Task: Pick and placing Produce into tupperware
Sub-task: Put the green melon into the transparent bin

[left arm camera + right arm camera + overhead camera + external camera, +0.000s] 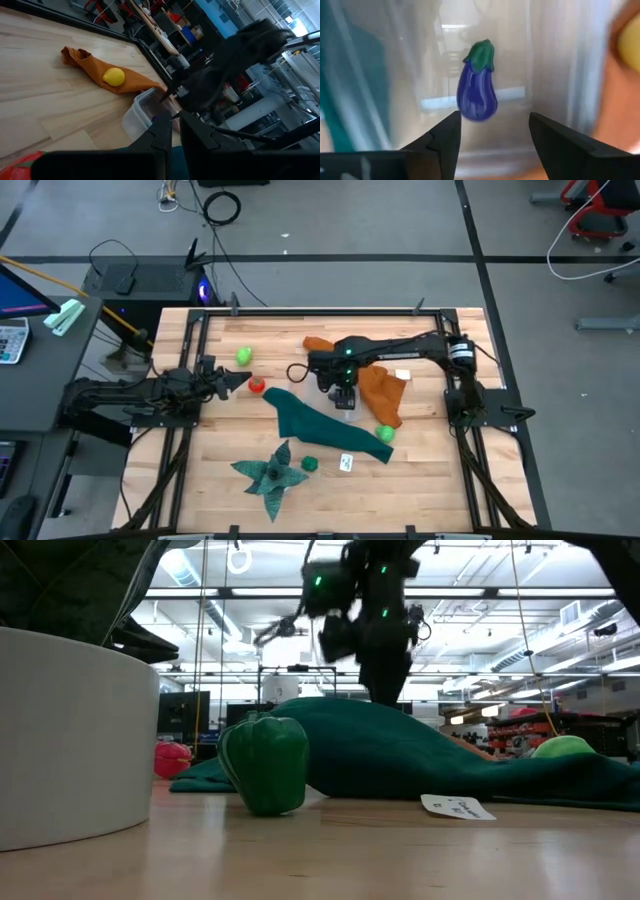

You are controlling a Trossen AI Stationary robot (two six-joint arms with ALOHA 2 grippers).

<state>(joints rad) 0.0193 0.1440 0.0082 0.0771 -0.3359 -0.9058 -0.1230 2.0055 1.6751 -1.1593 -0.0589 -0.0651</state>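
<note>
Produce lies scattered: a purple eggplant (477, 85) already sits in the tupperware (142, 107) at mid-frame of the high view, beneath our right claw (492, 135), fingers apart and empty. Left claw (175, 125), nearly closed, waits at left. We judge the toys light, stiff, slippery; grip mid-body

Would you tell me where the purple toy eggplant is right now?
The purple toy eggplant lies inside the clear plastic tupperware box, directly below the right gripper and its open fingers, near the table's middle between the teal cloth and orange cloth.
</note>
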